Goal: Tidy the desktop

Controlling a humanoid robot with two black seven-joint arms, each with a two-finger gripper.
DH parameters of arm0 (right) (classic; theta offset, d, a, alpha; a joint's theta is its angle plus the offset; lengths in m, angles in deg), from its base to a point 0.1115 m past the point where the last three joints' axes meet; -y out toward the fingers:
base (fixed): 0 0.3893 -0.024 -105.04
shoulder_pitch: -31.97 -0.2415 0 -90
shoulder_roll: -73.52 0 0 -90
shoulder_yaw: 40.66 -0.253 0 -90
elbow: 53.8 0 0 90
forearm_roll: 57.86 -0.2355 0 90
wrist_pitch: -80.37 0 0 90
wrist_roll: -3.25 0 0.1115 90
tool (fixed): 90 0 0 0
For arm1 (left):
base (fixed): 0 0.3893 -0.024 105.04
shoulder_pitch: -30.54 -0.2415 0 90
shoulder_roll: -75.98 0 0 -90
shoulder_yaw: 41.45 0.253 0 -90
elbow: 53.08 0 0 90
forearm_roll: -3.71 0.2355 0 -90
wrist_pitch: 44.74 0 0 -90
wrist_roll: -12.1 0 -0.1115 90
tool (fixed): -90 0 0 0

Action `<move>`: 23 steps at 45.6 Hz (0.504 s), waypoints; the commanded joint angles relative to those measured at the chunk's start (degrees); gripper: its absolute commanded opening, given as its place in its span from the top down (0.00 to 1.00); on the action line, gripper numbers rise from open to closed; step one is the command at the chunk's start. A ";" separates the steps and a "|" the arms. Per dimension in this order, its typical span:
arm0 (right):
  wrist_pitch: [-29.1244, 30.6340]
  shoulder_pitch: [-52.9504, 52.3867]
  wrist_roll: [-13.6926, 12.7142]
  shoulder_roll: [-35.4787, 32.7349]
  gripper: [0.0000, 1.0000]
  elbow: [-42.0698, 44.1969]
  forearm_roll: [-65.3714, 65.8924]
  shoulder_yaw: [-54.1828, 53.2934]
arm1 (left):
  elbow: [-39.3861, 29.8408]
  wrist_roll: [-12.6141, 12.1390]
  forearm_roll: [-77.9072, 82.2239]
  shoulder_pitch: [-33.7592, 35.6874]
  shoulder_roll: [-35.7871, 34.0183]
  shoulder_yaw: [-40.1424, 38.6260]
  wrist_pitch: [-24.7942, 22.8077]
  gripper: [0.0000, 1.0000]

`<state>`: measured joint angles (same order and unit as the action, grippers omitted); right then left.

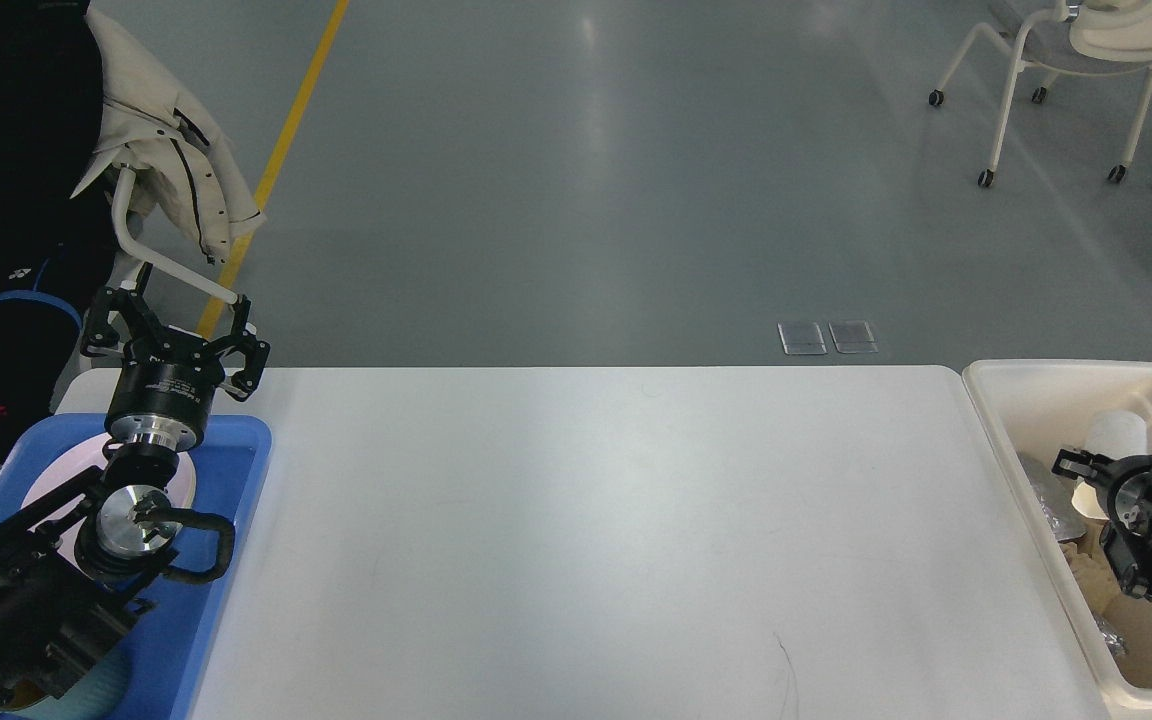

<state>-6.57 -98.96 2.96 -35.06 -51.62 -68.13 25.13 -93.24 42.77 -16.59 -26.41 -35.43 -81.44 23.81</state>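
Left gripper (174,322) spread and empty above the blue tray (236,470). Right gripper (1086,466) over the cream bin (996,400); state indeterminate. The worktop (596,520) lies bare between them. Advise withdrawing both arms clear of rims.

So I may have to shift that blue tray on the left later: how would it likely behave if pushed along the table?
The blue tray looks like thin moulded plastic, so probably light and slightly flexible. On the smooth desktop it would likely slide easily. It hangs partly over the table's left edge, so pushing further left could tip it, white plate included.
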 commanded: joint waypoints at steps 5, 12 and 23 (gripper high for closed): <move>0.54 -2.66 -0.06 -0.22 0.00 0.11 -1.24 -9.01 | 0.00 0.00 0.00 0.00 -0.04 0.00 0.00 0.03; -0.07 -3.89 0.11 -0.67 0.00 0.11 -1.42 -10.33 | 0.00 0.00 0.00 0.00 0.05 0.00 0.00 0.03; -1.83 -7.84 0.46 2.32 0.00 0.11 -2.74 -27.89 | 0.00 0.00 0.00 0.00 -0.04 0.00 0.00 0.03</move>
<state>-7.00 -105.46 3.07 -34.88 -51.46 -70.57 5.49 -93.24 42.77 -16.59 -26.41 -35.43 -81.44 23.81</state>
